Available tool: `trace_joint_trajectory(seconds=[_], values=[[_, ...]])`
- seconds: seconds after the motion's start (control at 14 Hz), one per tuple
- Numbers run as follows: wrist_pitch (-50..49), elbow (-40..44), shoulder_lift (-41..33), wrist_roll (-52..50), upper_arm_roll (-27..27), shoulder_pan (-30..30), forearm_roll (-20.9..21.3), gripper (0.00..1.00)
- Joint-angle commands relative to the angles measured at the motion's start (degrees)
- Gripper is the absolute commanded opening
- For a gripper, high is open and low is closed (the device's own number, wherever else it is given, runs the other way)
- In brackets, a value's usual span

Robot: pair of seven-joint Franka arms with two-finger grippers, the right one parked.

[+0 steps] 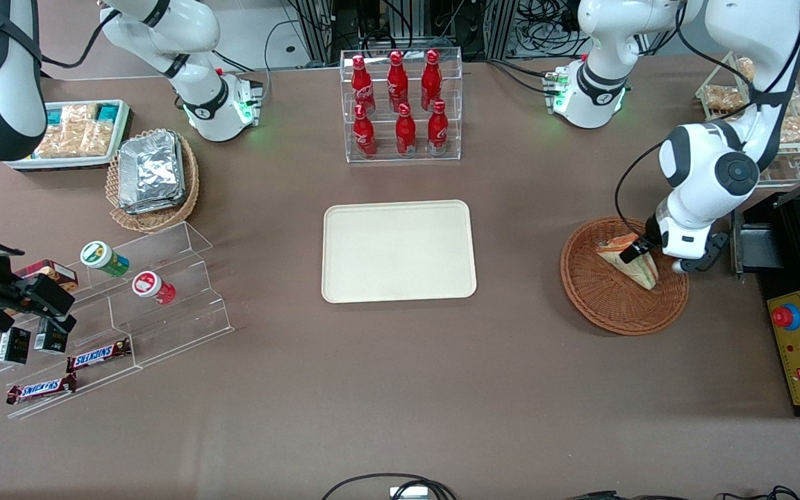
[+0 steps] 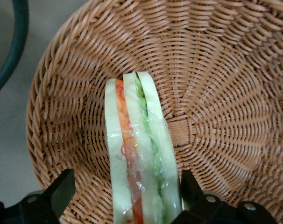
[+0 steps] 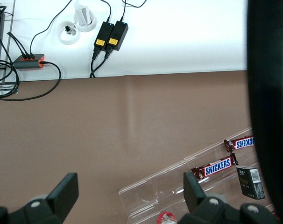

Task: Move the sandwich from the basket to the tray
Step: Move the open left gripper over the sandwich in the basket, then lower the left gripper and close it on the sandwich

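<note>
Front view of the brown desk. The tool of the working arm is lowered into the basket, which sits toward the working arm's end of the desk, at about 3 o'clock from the tray and well apart from it. The sandwich stands on edge inside the basket, its layers of white bread with orange and green filling visible in clear wrap.

Wrist view: the sandwich lies between the two dark fingers of the tool. The fingers are spread wide: one stands clear of the bread with a gap of basket weave showing, the other is just beside the wrap. Whether that one touches it cannot be told. Nothing is gripped.

The tray lies bare at the desk's centre. At its 12 o'clock, farther from the front camera, a clear rack of red bottles stands.
</note>
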Motion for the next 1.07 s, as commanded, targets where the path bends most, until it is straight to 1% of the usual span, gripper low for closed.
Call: trace_joint_trajectory(seconds=[0.0,0.07,0.21,0.29,0.5,0.57,0.79,0.93,1.0], values=[[1.57,-0.40,0.73,-1.55,-0.29,0.22,0.50,0.97],[1.58,-0.31,1.09,-1.81,-0.38,0.22,0.50,0.76],[1.58,-0.05,1.44,-4.09,-0.38,0.14,0.50,0.08],[1.58,0.13,1.62,-4.36,-0.38,0.05,0.50,0.00],[0.97,0.92,1.01,-4.63,-0.38,-0.04,0.50,0.00],[-0.61,1.71,0.13,-4.54,-0.38,-0.04,0.50,0.00],[-13.15,8.46,-2.24,-3.93,-0.82,-0.39,1.03,0.00],[-20.62,13.11,-3.04,-3.57,-1.69,-0.48,4.96,0.00],[-25.19,16.27,-2.95,-3.40,-3.09,-0.48,6.38,0.00]])
